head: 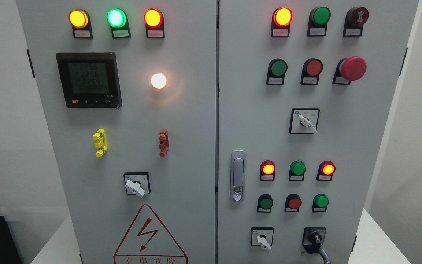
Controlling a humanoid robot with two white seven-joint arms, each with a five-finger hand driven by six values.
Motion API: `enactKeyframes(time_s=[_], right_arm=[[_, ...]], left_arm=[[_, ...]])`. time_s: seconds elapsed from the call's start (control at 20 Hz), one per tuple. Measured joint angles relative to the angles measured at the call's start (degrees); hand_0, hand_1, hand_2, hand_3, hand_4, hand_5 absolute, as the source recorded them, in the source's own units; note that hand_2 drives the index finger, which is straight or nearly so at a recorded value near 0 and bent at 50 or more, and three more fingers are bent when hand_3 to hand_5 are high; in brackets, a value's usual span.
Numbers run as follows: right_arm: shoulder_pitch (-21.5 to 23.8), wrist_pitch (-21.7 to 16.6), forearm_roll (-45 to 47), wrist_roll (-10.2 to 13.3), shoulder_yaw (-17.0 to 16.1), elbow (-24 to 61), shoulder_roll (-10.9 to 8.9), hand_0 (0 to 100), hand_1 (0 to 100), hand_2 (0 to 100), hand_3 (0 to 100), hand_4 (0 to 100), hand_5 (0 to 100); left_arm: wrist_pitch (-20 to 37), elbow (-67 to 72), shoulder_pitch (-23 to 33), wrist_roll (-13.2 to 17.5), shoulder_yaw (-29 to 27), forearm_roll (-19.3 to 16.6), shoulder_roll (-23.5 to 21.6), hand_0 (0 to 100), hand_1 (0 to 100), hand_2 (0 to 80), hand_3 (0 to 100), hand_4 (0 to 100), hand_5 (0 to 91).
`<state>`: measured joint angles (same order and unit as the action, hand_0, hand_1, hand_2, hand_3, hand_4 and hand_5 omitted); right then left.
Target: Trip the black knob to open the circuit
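A big grey box (196, 110) with lights and switches.
The meter (88, 80) shows 2256, 2256, 2254, and the red warning sign (148, 236) reads 有电危险. The black knob (314, 238) sits low on the right door; no robot hands show, so I cannot tell about fingers.

You could not read the small labels (280, 32) under the lamps and buttons; the print was too fine. The warning triangle (150, 238) was cut off by the bottom edge, as was the grey cable (325, 255) below the black knob (315, 238).
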<state>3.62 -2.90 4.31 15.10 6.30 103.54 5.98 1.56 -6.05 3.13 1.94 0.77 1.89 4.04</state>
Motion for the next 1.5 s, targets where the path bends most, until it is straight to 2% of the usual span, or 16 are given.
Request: enactKeyframes(time_s=[1.5], right_arm=[[-0.1,0.0,0.1,0.6,1.9,0.0,-0.02,0,5,5,100,100,96]], left_arm=[[0.0,0.0,0.0,0.0,0.0,0.0,0.0,12,39,0.0,0,0,0.0]])
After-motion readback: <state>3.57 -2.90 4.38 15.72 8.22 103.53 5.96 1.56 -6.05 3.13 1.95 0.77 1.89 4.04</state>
